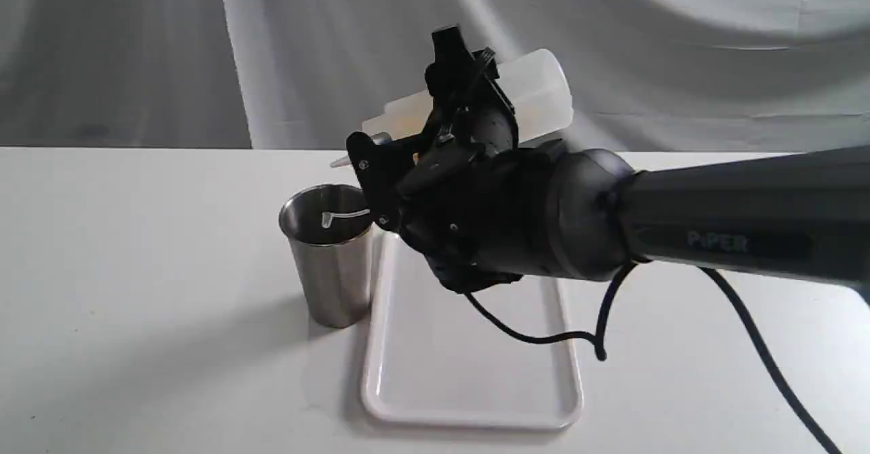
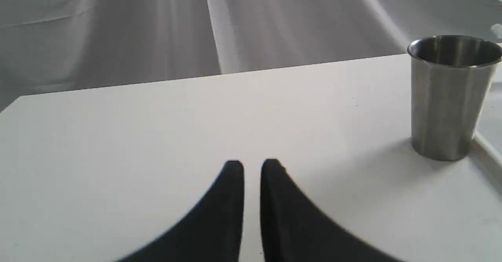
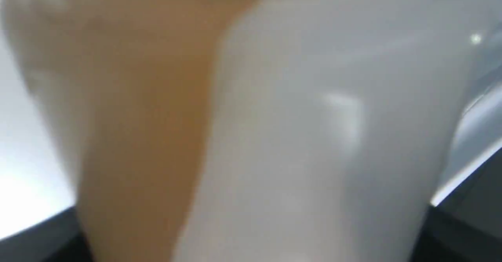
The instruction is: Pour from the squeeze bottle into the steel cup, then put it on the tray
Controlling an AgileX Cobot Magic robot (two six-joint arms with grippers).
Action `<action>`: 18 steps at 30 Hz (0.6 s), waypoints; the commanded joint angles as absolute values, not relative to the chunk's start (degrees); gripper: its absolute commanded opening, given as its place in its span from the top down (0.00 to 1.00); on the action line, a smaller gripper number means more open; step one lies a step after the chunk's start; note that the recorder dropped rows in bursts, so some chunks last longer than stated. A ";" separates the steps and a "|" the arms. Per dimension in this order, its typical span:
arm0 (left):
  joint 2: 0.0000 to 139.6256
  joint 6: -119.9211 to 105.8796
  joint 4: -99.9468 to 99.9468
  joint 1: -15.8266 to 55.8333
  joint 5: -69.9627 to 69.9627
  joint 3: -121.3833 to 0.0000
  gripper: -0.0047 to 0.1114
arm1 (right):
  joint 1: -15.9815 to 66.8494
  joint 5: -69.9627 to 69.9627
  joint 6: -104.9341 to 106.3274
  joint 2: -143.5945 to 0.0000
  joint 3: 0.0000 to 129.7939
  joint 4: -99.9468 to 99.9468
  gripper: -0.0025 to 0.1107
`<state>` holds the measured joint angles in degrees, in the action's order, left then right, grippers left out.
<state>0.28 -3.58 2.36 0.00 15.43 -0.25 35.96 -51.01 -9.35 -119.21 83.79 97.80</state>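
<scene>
Nearest to us lies the tray (image 1: 469,372), flat on the table (image 1: 136,270) with nothing on it. The steel cup (image 1: 333,264) stands upright just beside the tray's left rim; we cannot tell whether the two touch. Above the tray's far end, the right gripper (image 1: 414,111) is clamped around the body of the squeeze bottle (image 1: 537,94). The bottle is tipped close to level, its nozzle (image 1: 340,162) pointing left over the cup. We judge this to be the pouring step, and we see no stream. The amber liquid (image 3: 149,117) has pooled to one side of the bottle, so we would lower the nozzle end further until the liquid reaches the spout. We would centre the tip over the cup's mouth before pressing, and press gently, since the cup is light and narrow. The tethered cap (image 1: 329,219) dangles at the rim, and we should watch that it neither hooks the cup nor deflects the flow. Afterwards we would bring the bottle upright before lowering it onto the tray. The left gripper (image 2: 252,168) is held well above bare table, well apart from the cup, its fingers (image 2: 235,199) drawn nearly together and empty. Farthest back hangs a pale cloth backdrop (image 1: 680,66). By our count: one tray, one cup, one bottle, two grippers.
</scene>
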 commanded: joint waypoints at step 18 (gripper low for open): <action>0.00 -3.48 2.49 0.22 15.03 0.00 0.89 | 36.00 -51.82 -4.30 -118.42 84.50 99.95 0.98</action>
<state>0.28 -3.58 2.36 0.00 15.43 -0.25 35.96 -51.01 -4.47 -119.21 83.79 98.15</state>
